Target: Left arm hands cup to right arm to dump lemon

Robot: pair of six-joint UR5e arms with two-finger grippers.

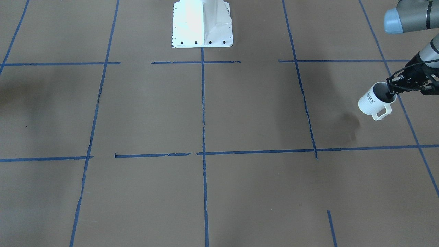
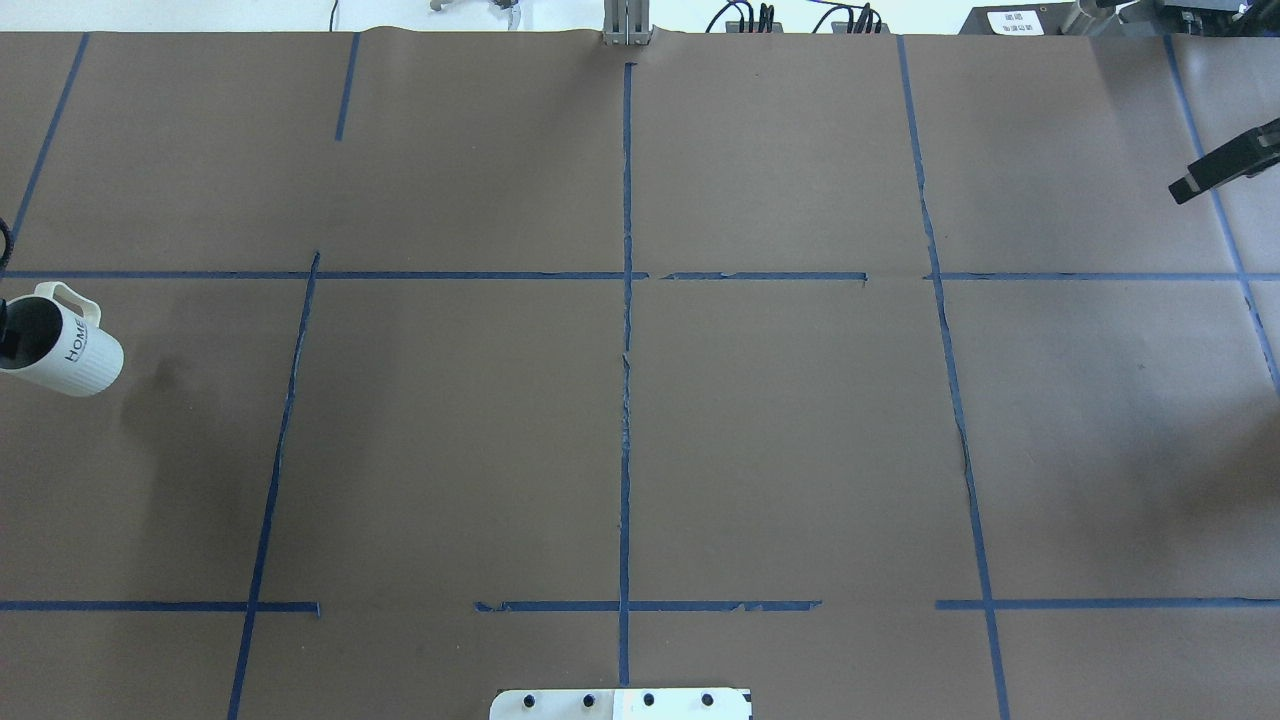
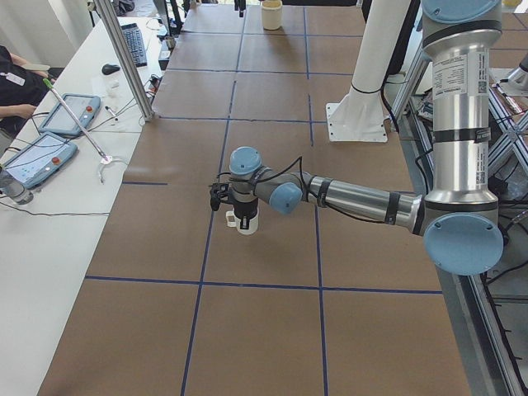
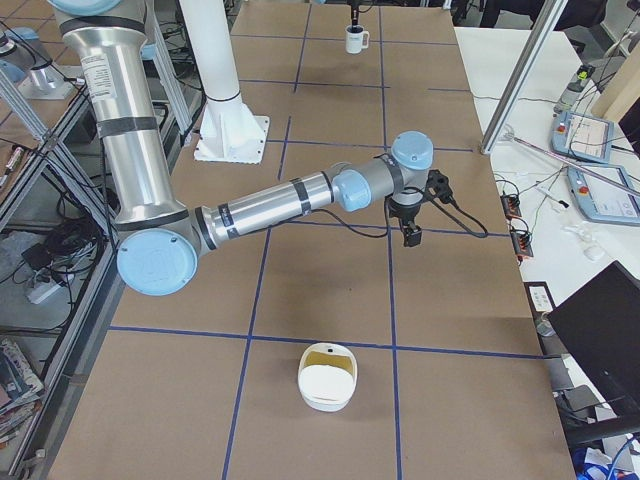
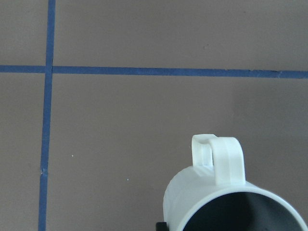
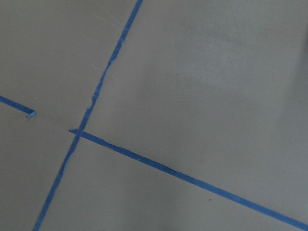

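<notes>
Early in the task, by the look of it. The left end effector [image 1: 391, 92] is clamped on the rim of the cup [image 1: 369, 103], one finger down inside the grey interior and the other outside the wall. The cup hangs clear of the tabletop [image 1: 240, 113], and its shadow lies below it at the right of the front-facing view. The handover is not yet done, nor the dumping. The lemon cannot be seen. The left wrist view shows only part of the cup's dark inside, so whether the lemon sits in there cannot be told.

The cup is at the far right edge of the front-facing view and the far left edge of the overhead view. Its handle points away from the robot's base and the "HOME" lettering shows. Behind the end effector, the left arm [image 3: 355, 198] stretches low and nearly level over the tabletop.

The right end effector [image 4: 411, 236] points straight down at centre right of the right side view, well apart from the cup, with nothing showing in it. Whether its fingers are apart or together cannot be told. The right arm [image 4: 280, 205] likewise reaches out nearly level
</notes>
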